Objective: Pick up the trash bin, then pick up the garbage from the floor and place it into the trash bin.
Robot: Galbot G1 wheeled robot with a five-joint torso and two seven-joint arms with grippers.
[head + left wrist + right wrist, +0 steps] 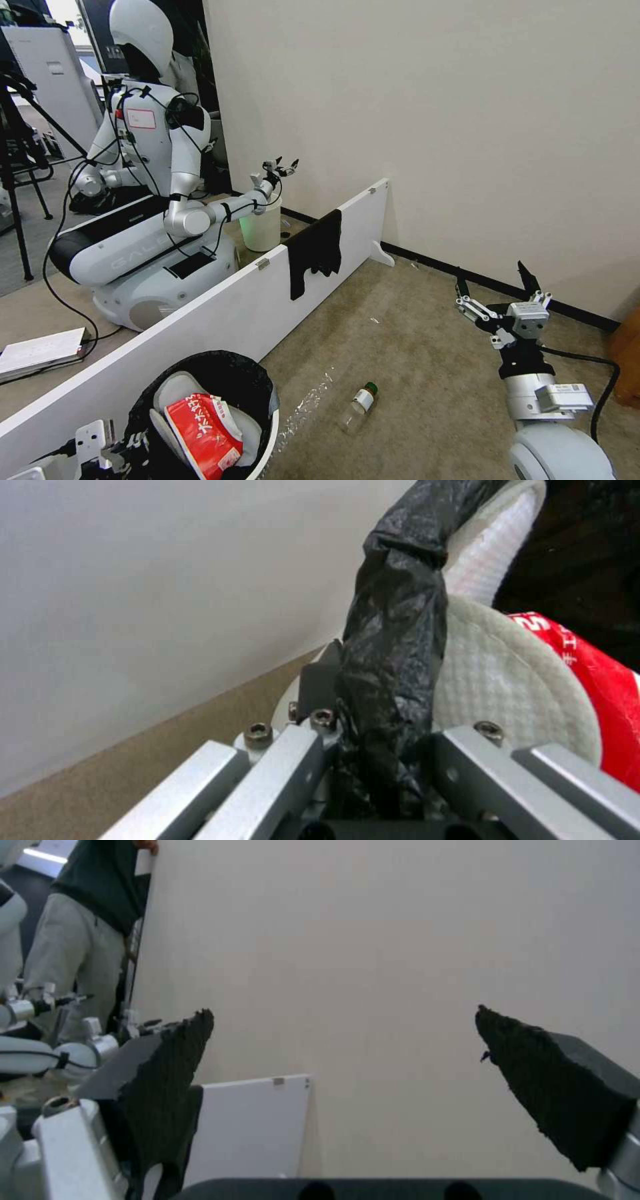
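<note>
The trash bin (257, 377), white with a crinkled black bag, is at the lower left of the head view. My left gripper (130, 445) is shut on its rim; in the left wrist view the gripper (380, 720) clamps the bag-covered rim (397, 630). Inside lie white slippers (513, 700) and a red snack packet (203, 433). Some garbage lies on the carpet: a green-capped small bottle (359, 402) and a clear wrapper (308, 402). My right gripper (492, 280) hangs open and empty above the floor, to the right of the bottle. Its black fingers (167, 1065) point at the wall.
A low white board (220, 313) with a black cloth (315, 257) draped over it runs diagonally to the left of the bottle. Behind it stand another robot (147, 200) and a pale bucket (261, 227). A beige wall (467, 133) with a dark baseboard bounds the far side.
</note>
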